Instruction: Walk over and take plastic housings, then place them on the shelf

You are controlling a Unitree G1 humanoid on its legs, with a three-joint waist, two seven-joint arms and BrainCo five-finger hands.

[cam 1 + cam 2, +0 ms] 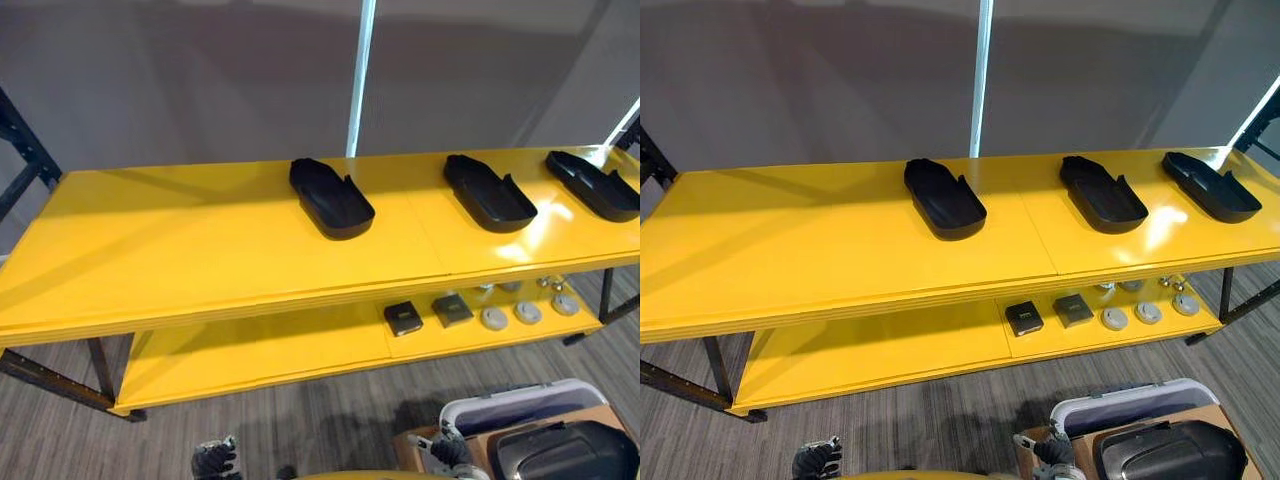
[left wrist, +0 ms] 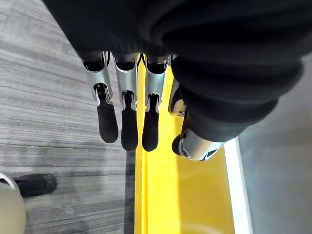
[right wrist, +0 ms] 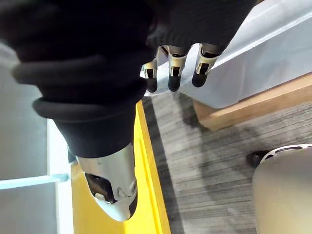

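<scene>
- The left hand (image 1: 215,458) is hanging at 7 o'clock in the head view, over the grey floor (image 1: 300,410). Its fingers (image 2: 122,122) are stretching out straight, apart from the thumb, and holding nothing.
- The right hand (image 1: 447,450) is hanging at 5 o'clock. Its fingers (image 3: 174,78) are resting loosely with nothing between them and the thumb, and they are pointing toward a white bin (image 1: 500,405).
- That bin is sitting on a cardboard box (image 1: 598,415) just beside the right hand. A black housing (image 1: 565,450) is lying in it, at about 3 o'clock from that hand and touching neither hand.
- The right hand is looking much the nearer of the two. The reach is probably calling for a short move toward 3 o'clock and down into the bin.
- The housing's long axis is appearing to run from 9 to 3 o'clock, though its far end is passing out of view. It is showing a smooth, glossy surface and a rounded rim.
- Farther off, the yellow shelf (image 1: 150,240) is spanning the view. Dark square pieces (image 1: 403,317) and grey round discs (image 1: 494,318) are lying on its lower deck.
- On its top deck three black housings (image 1: 331,197) are lying open side up, each running from 11 to 5 o'clock.
</scene>
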